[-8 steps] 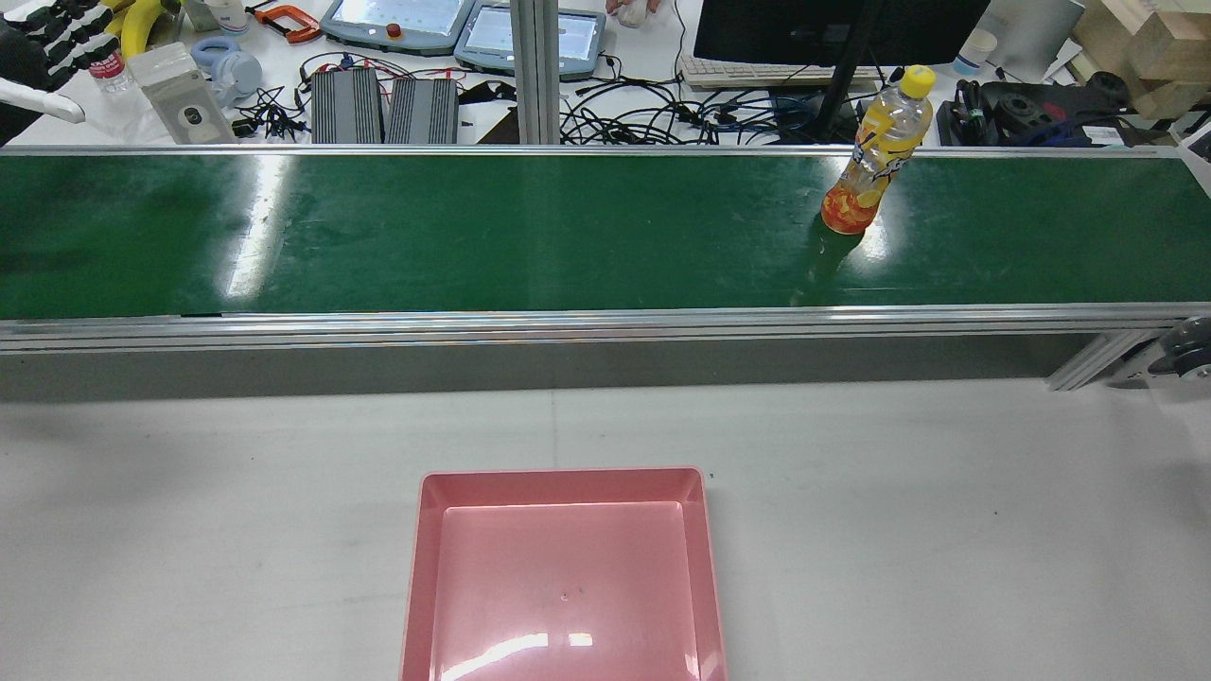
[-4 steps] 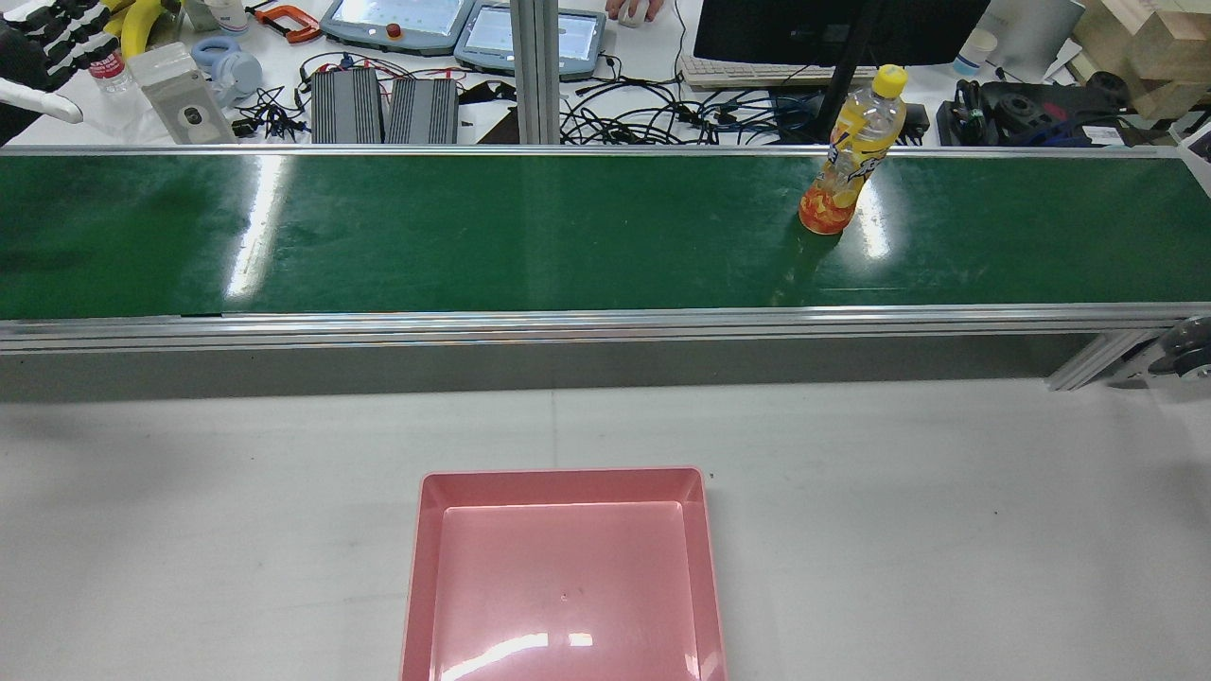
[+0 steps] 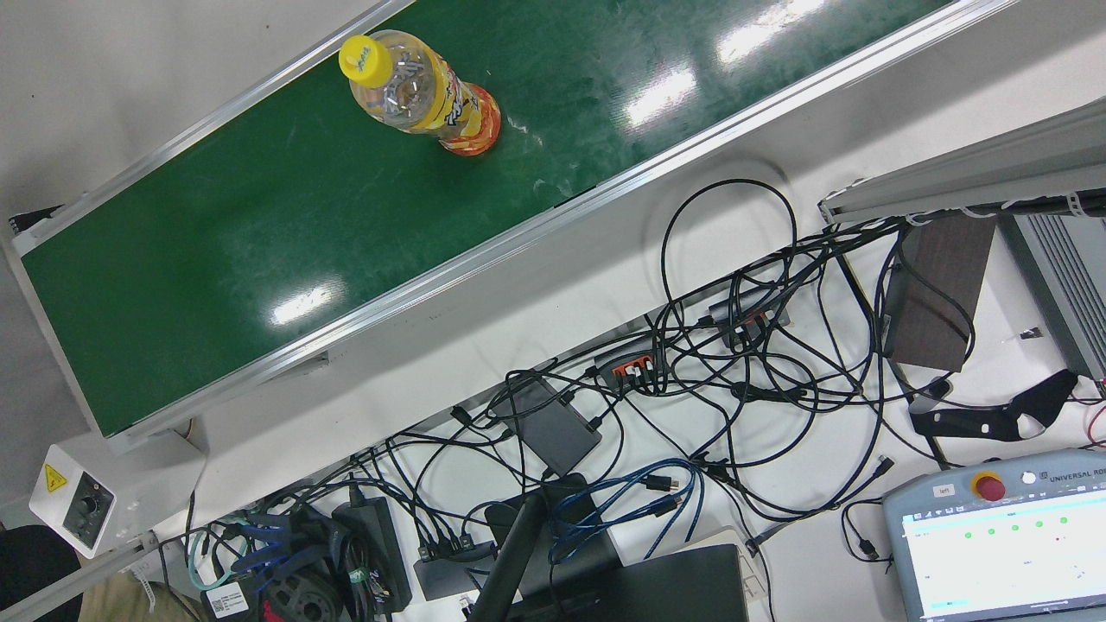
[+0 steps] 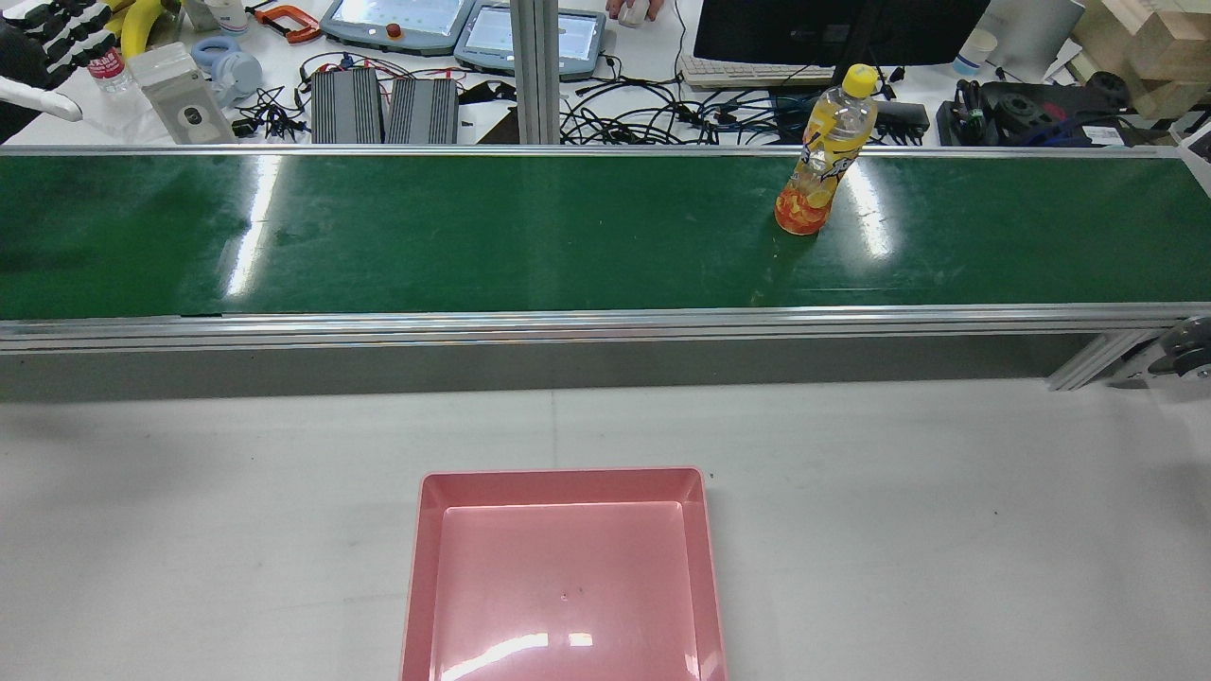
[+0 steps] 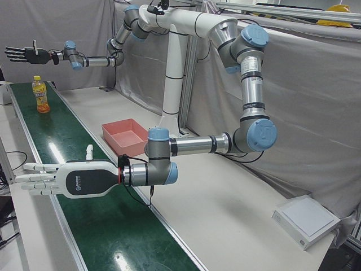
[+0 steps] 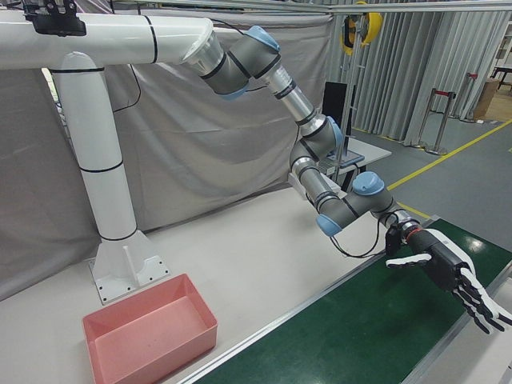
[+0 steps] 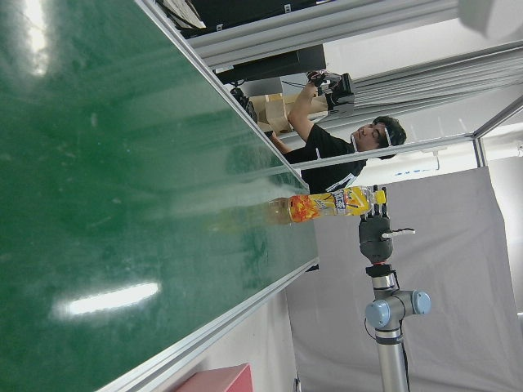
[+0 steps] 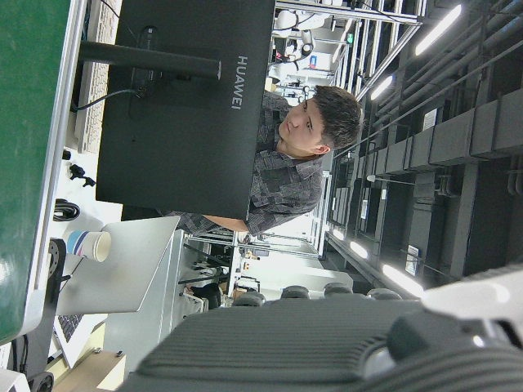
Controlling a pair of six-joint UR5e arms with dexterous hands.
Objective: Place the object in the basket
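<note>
On long green belt (image 4: 473,236): upright yellow-capped plastic juice bottle (image 4: 821,156) near far edge, room all round. Held level, holding nothing, fingers spread: white left hand (image 5: 42,176), black right hand (image 6: 458,282).

One juice bottle (image 4: 821,156), one pink basket (image 4: 564,484), two teach pendants (image 4: 397,21).

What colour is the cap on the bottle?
Yellow. The bottle stands on the green conveyor belt, and its cap shows best in the front view.
</note>
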